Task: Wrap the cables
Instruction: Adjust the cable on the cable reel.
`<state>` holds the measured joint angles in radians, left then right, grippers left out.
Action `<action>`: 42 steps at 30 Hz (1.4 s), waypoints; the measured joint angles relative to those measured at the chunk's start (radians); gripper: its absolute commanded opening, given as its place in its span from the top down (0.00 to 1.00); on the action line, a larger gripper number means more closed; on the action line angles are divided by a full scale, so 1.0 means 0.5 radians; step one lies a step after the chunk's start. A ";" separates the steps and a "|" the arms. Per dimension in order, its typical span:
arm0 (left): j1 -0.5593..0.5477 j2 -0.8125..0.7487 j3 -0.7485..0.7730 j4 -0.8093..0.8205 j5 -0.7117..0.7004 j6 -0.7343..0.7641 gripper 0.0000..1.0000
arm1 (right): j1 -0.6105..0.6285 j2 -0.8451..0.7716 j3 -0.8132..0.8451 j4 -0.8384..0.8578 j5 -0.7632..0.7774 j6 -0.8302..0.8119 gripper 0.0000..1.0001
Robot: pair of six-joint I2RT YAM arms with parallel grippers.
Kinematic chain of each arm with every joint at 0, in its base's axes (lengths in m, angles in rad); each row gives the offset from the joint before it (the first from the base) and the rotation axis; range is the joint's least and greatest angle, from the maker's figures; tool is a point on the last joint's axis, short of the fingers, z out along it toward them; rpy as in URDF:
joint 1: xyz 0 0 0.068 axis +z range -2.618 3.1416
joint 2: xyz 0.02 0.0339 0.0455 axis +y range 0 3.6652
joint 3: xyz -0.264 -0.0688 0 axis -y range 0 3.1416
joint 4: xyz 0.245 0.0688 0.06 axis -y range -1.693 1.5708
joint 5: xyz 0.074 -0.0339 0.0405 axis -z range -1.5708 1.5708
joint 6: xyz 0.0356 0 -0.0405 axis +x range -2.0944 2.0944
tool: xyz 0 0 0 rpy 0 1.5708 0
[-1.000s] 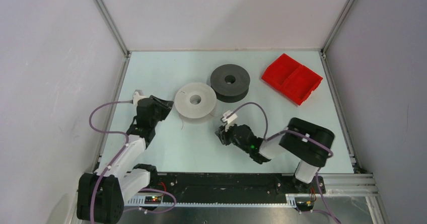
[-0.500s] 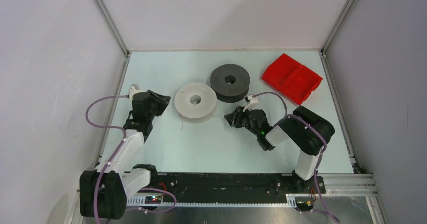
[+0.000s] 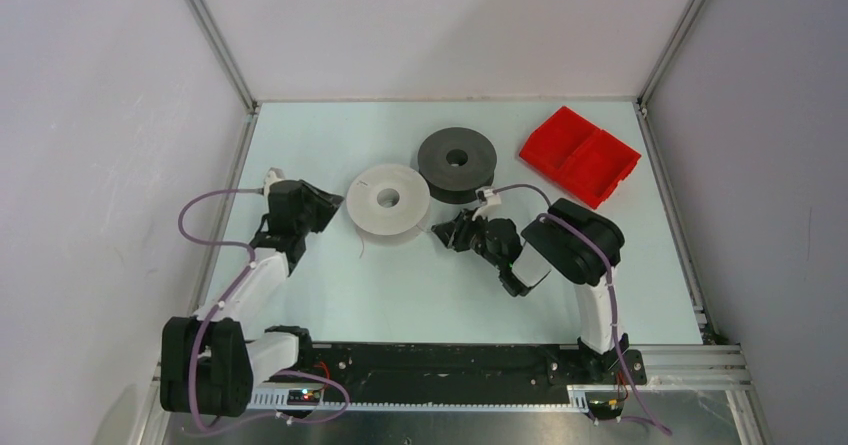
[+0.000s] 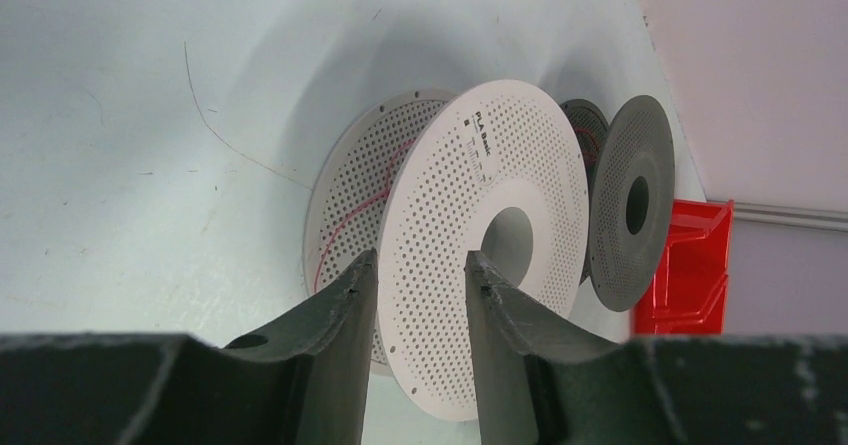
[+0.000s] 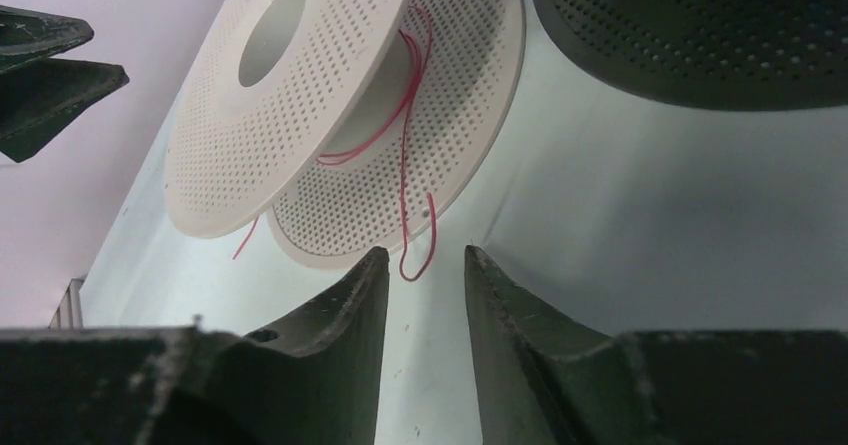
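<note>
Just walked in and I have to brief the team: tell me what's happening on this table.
Two robot arms flank the white spool, one on each side. The left gripper faces its flange, and the right gripper sits by a loose loop of thin red filament hanging off that spool. Both grippers are open and hold nothing, but the wrapping is under way, with the right gripper closing on the filament. The dark grey spool and the red bin lie further back.

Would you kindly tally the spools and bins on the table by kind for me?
Spools: 2, the white spool and the dark grey spool
Bins: 1, the red bin
Total: 3
</note>
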<state>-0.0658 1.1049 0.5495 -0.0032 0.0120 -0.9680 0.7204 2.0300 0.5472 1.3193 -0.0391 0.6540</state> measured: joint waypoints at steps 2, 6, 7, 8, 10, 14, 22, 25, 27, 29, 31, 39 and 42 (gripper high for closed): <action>0.000 0.022 0.008 -0.001 0.000 0.000 0.59 | 0.013 0.024 0.026 0.024 0.009 -0.046 0.79; 0.000 0.076 0.037 0.001 -0.001 0.001 0.58 | 0.078 0.026 0.068 0.069 0.024 -0.230 0.99; 0.001 0.096 0.049 0.001 -0.001 0.001 0.58 | 0.100 0.026 0.079 0.078 0.031 -0.304 1.00; 0.002 0.117 0.062 0.000 -0.002 0.001 0.58 | 0.130 0.024 0.089 0.081 0.043 -0.391 1.00; 0.002 0.162 0.085 0.001 0.000 0.001 0.59 | 0.203 0.020 0.119 0.063 0.075 -0.610 1.00; 0.002 0.239 0.114 0.003 0.022 0.001 0.58 | 0.377 -0.010 0.211 -0.095 0.176 -1.130 1.00; 0.002 0.243 0.114 0.002 0.047 0.002 0.57 | 0.645 -0.063 0.389 -0.604 0.459 -1.989 1.00; 0.003 0.243 0.114 0.002 0.055 0.001 0.58 | 0.709 -0.063 0.466 -0.838 0.594 -2.213 1.00; 0.004 0.243 0.114 0.002 0.061 0.000 0.58 | 0.742 -0.062 0.526 -0.967 0.679 -2.341 1.00; 0.004 0.243 0.114 0.002 0.074 -0.002 0.57 | 0.778 -0.050 0.602 -1.073 0.788 -2.503 1.00; 0.004 0.242 0.114 0.003 0.081 -0.006 0.56 | 0.807 -0.013 0.709 -1.163 0.887 -2.648 1.00; 0.048 0.020 0.111 -0.008 0.034 -0.023 0.52 | 0.894 0.205 1.054 -1.424 1.129 -3.065 1.00; 0.118 -0.073 0.111 -0.045 -0.022 -0.022 0.51 | 0.919 0.249 1.072 -1.465 1.186 -3.176 1.00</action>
<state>-0.0067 1.0683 0.6052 -0.0257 0.0010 -0.9791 1.1797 2.1548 1.0832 0.5869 0.5537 -0.9340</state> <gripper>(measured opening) 0.477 0.009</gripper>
